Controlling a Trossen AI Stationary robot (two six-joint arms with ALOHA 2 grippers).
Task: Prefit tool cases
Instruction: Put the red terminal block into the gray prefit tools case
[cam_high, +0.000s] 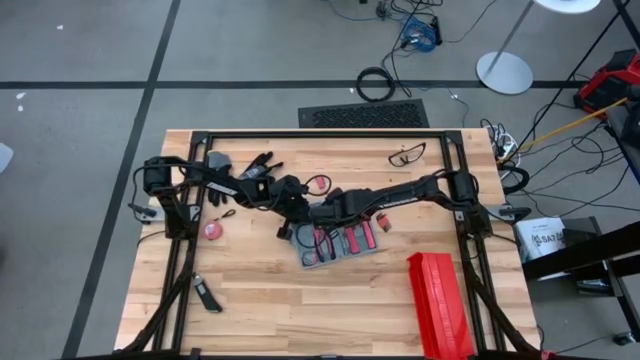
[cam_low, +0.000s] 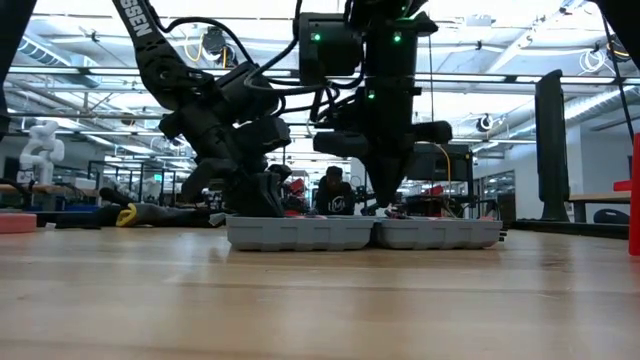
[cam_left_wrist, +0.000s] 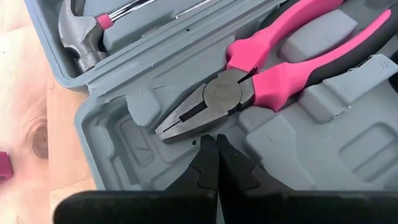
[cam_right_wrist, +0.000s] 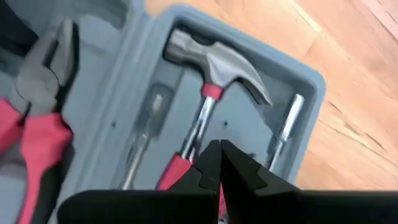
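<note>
The blue-grey tool case (cam_high: 310, 258) lies open and flat on the wooden table, both halves side by side (cam_low: 300, 234). One half holds pink-handled pliers (cam_left_wrist: 249, 87) in a moulded slot. The other holds a hammer (cam_right_wrist: 214, 62) and a steel-shafted tool. My left gripper (cam_left_wrist: 216, 144) is shut, slanting down into the pliers' half, its tips just short of the pliers' nose. My right gripper (cam_right_wrist: 219, 149) is shut, pointing steeply down beside the hammer's handle. Both arms meet over the case (cam_high: 315, 215). My left gripper's shut fingertips (cam_left_wrist: 208, 149) come slanting from above onto the grey moulded tray (cam_left_wrist: 186, 163) beside the pliers' jaws; whether they touch the tray or the pliers I cannot tell. My right gripper's shut fingertips (cam_right_wrist: 211, 155) stand beside the hammer's handle (cam_right_wrist: 177, 165), not touching it.
A long red ribbed box (cam_high: 440, 300) stands near the table's right front. Safety glasses (cam_high: 405, 155) lie at the far right, black gloves (cam_high: 255, 165) at the far left. A pink round thing (cam_high: 213, 230) and a small dark tool (cam_high: 207, 295) lie at the left.
</note>
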